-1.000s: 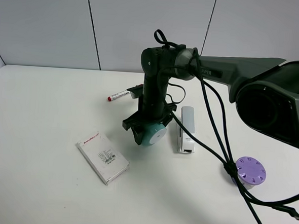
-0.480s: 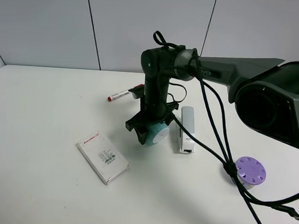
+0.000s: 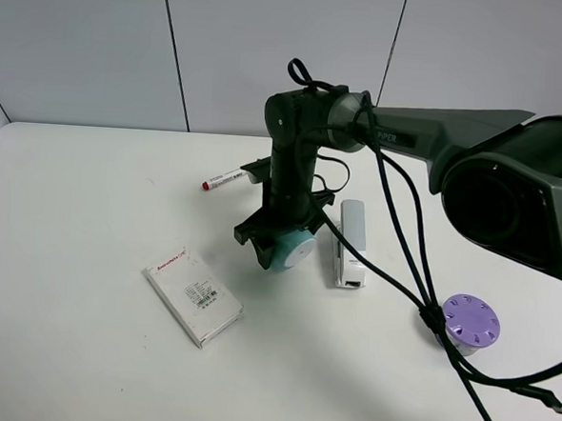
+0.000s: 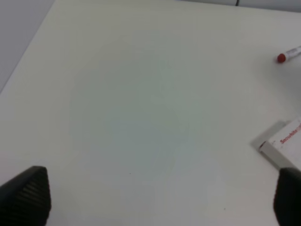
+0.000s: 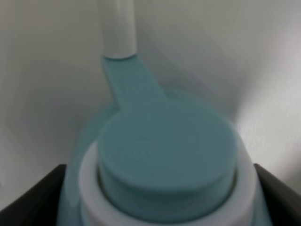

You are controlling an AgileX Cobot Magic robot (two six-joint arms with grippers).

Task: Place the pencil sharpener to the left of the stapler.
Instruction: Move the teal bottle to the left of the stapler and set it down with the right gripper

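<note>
The mint-teal pencil sharpener point(image 3: 291, 252) with its round white face sits in my right gripper point(image 3: 281, 237), which is shut on it, low over the table just left of the stapler. The slim white-and-grey stapler point(image 3: 351, 243) lies lengthwise on the table a small gap to the right. In the right wrist view the pencil sharpener point(image 5: 164, 155) fills the picture, its white crank point(image 5: 118, 28) pointing away, with dark fingers point(image 5: 28, 200) at both sides. Whether it touches the table I cannot tell. My left gripper point(image 4: 155, 200) is open over bare table, far from both.
A red-capped marker point(image 3: 224, 179) lies behind the right arm. A white box with red print point(image 3: 193, 296) lies at front left; its corner box edge point(image 4: 281, 146) shows in the left wrist view. A purple-lidded round container point(image 3: 471, 322) stands at the right beside black cables point(image 3: 420, 276).
My right gripper with the pencil sharpener has shifted slightly right, toward the stapler, and has hardly moved in the last half second.
</note>
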